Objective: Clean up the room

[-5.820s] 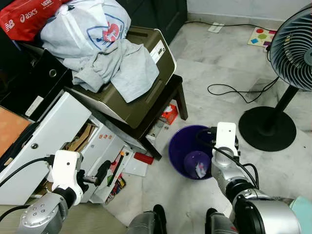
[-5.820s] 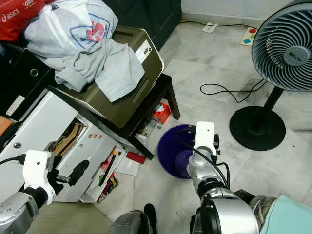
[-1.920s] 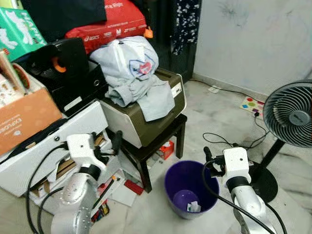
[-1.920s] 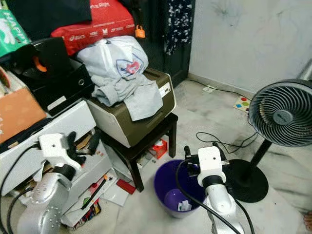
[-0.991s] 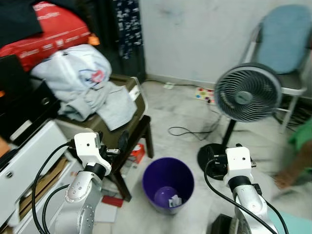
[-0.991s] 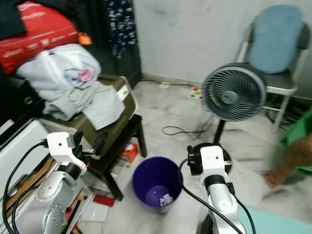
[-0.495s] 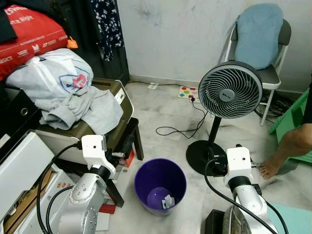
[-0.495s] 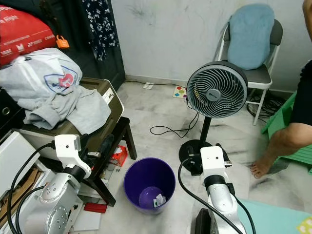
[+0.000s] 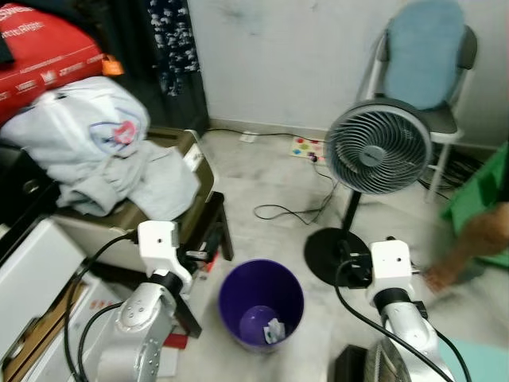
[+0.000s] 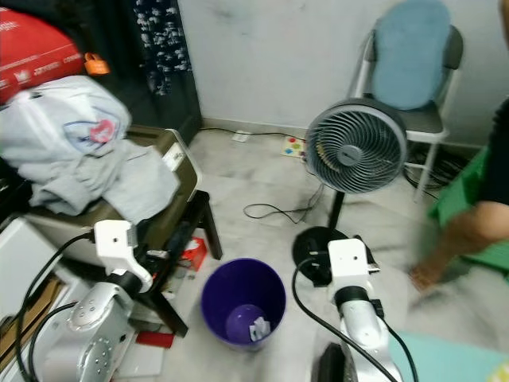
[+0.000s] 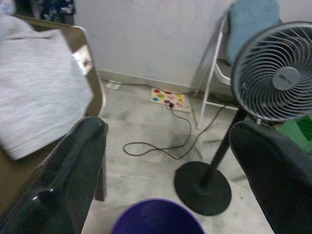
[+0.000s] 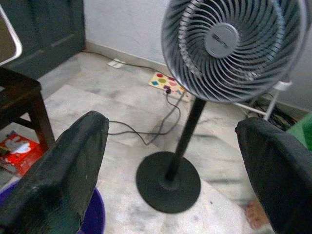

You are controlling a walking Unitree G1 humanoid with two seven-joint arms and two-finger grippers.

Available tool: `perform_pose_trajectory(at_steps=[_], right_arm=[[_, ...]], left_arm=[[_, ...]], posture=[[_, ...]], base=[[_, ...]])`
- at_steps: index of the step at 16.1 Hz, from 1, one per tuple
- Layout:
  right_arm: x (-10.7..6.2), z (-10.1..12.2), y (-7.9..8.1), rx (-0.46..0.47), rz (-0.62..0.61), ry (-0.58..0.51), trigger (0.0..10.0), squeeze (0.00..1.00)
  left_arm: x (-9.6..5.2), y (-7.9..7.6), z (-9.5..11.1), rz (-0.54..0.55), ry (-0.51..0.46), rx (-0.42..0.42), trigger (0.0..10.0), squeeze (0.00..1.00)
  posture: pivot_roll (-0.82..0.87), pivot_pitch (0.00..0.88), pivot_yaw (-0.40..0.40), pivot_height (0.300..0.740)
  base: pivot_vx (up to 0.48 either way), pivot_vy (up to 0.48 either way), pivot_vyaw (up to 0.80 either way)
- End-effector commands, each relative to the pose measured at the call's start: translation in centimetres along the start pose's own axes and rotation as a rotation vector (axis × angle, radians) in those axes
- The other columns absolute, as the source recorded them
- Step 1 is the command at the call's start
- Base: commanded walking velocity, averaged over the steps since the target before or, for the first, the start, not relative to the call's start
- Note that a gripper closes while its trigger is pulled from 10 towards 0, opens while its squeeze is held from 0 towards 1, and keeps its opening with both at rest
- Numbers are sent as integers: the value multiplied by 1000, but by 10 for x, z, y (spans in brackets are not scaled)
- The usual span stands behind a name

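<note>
My purple bin point(image 9: 262, 301) stands on the marble floor point(image 9: 262, 179) between my two raised arms, with a scrap of white paper point(image 9: 273, 327) lying in its bottom. My left gripper point(image 11: 170, 161) hangs to the left of the bin with its fingers spread wide and holding nothing; my right gripper point(image 12: 170, 161) is likewise spread and empty, pointing at the standing fan point(image 9: 378, 147).

Open floor runs from the bin toward the far wall, crossed by a black cable point(image 9: 290, 211) that loops to a colourful power strip point(image 9: 306, 149) near the skirting. On my left the way is closed by a dark stool point(image 9: 213, 227) carrying a brown-lidded storage box heaped with grey clothes point(image 9: 95, 151); a red bag point(image 9: 48, 48) sits above the heap. The fan's round base point(image 9: 334, 253) stands just beside the bin on my right. Behind the fan is a folding chair point(image 9: 421, 72) with a blue cushion.

The head views catch a person's blurred foot point(image 10: 425, 274) at the right edge; my right wrist view picks out a small red box point(image 12: 14, 148) under the stool.
</note>
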State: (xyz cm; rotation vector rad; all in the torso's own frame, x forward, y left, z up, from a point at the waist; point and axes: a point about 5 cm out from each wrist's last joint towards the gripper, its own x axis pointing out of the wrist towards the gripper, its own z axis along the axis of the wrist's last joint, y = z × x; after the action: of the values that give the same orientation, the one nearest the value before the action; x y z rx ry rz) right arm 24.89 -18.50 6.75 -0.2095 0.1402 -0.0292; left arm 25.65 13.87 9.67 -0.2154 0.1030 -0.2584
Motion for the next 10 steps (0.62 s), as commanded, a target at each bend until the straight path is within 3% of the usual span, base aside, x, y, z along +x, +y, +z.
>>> perform_pose_trajectory(at_steps=[1, 10], right_arm=[[2, 5, 3, 13, 7, -16, 10000, 0], [3, 2, 1, 21, 0, 4, 10000, 0]], left_arm=[[-3, 6, -3, 23, 21, 10, 10000, 0], [-3, 3, -5, 4, 25, -7, 10000, 0]], posture=[[-137, 0, 90, 740], [-138, 0, 87, 740]], base=[[0, 0, 0], [0, 0, -800]])
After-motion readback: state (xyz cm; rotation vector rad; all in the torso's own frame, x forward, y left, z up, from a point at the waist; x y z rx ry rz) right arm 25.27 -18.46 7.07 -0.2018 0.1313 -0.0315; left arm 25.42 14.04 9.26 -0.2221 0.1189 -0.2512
